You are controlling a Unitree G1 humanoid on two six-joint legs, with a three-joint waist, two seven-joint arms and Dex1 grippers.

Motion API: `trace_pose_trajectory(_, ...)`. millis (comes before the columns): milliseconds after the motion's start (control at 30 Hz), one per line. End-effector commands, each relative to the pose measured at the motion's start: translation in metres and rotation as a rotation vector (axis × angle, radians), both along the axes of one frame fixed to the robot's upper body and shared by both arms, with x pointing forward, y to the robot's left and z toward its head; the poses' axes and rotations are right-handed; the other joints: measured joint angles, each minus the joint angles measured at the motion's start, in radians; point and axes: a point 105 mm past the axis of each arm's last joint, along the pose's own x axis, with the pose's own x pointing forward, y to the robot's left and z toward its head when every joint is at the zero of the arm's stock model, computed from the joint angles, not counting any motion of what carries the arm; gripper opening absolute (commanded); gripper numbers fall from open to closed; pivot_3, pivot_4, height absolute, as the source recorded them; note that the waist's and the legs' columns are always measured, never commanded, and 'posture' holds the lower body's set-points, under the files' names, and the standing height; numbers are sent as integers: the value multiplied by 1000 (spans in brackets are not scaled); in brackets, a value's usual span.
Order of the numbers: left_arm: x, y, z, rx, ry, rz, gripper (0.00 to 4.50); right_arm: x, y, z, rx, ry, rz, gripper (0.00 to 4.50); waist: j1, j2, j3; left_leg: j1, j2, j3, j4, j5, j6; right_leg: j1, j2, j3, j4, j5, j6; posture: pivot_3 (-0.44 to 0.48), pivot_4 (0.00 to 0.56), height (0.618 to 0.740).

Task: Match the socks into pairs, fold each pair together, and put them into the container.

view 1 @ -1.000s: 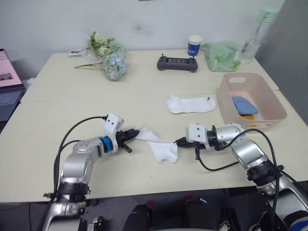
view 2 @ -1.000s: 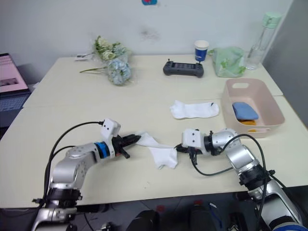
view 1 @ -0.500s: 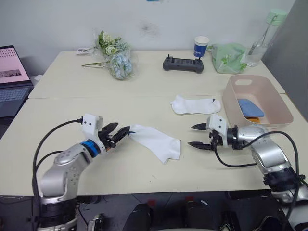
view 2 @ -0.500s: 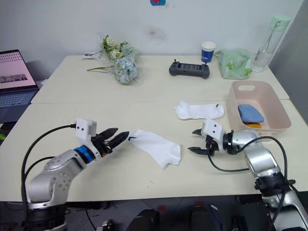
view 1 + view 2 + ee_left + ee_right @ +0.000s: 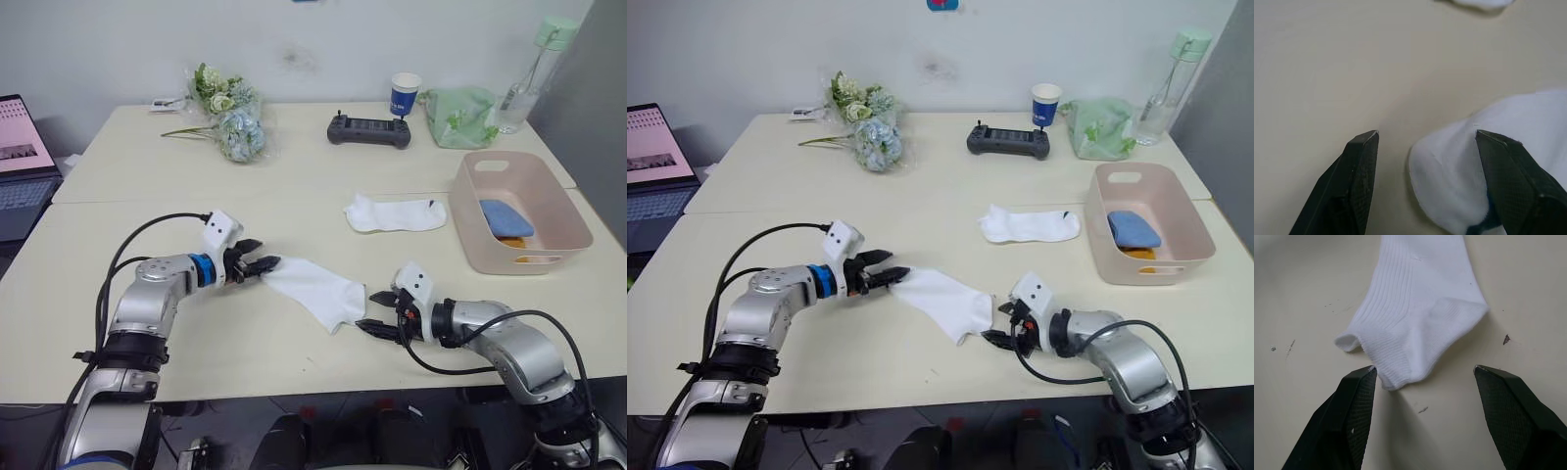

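Observation:
One white sock (image 5: 315, 290) lies spread flat on the table near the front. My left gripper (image 5: 263, 264) is open at its left end, with the sock's edge (image 5: 1484, 166) between the fingers. My right gripper (image 5: 378, 313) is open at the right end, its fingers either side of the cuff (image 5: 1415, 328). Neither holds the sock. A second white sock (image 5: 394, 212) lies further back. The pink container (image 5: 466, 220) at the right holds a light blue sock (image 5: 506, 217) and an orange sock (image 5: 525, 259).
Along the table's far side are a flower bunch (image 5: 231, 119), a black controller (image 5: 367, 129), a paper cup (image 5: 401, 93), a green plastic bag (image 5: 457, 116) and a bottle (image 5: 519, 73). A laptop (image 5: 18, 157) sits at the far left.
Both grippers were shut on the crumpled sock's ends, then opened and let go. The sock now lies flat, and the open grippers have come back to its ends. The camera has shifted.

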Motion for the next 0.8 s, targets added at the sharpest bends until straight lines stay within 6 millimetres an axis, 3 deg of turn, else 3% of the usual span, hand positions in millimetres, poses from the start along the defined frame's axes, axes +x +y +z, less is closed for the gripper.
trace_pose_trajectory(33, 0, 4, 6, 36, -29, -35, 2445, 2, 10, 14, 49, -34, -4, 2549, -1, 0, 0, 0, 0, 0, 0, 0, 0, -1, 0, 0, 0, 0, 0, 0, 150, 740)
trace_pose_trajectory(267, -3, 5, 7, -3, -37, -12, 217, 12, 2, 13, 39, -42, -44, 28, 2, 0, 0, 0, -1, 0, 0, 0, 0, 0, 2, 0, 0, 0, 0, 0, 150, 740)
trace_pose_trajectory(300, -5, 5, 8, -17, -38, 5, 12, 13, 0, 14, 39, -41, -46, 0, 2, 0, 0, 0, -1, 0, 0, 0, 0, 0, 2, 0, 0, 0, 0, 0, 150, 740)
trace_pose_trajectory(367, -9, 7, 7, -36, -38, 44, 12, 15, -4, 16, 37, -40, -48, 0, 0, 0, 0, 0, -1, 0, -1, 0, 0, -1, 2, 0, 0, 0, 0, 0, 150, 740)
trace_pose_trajectory(567, -46, 1, 8, -165, -35, 169, 12, 33, -29, 23, -40, -47, -23, 0, -5, 0, 0, 0, 0, 0, -2, 0, 0, -1, -1, 2, 0, 0, 0, 0, 150, 740)
trace_pose_trajectory(800, -87, -28, 10, -330, -27, 364, 12, 58, -40, 29, -135, -18, 75, 0, 5, 0, 0, 1, 0, 2, -2, 0, 0, 1, -2, 2, -1, 0, 0, 0, 150, 740)
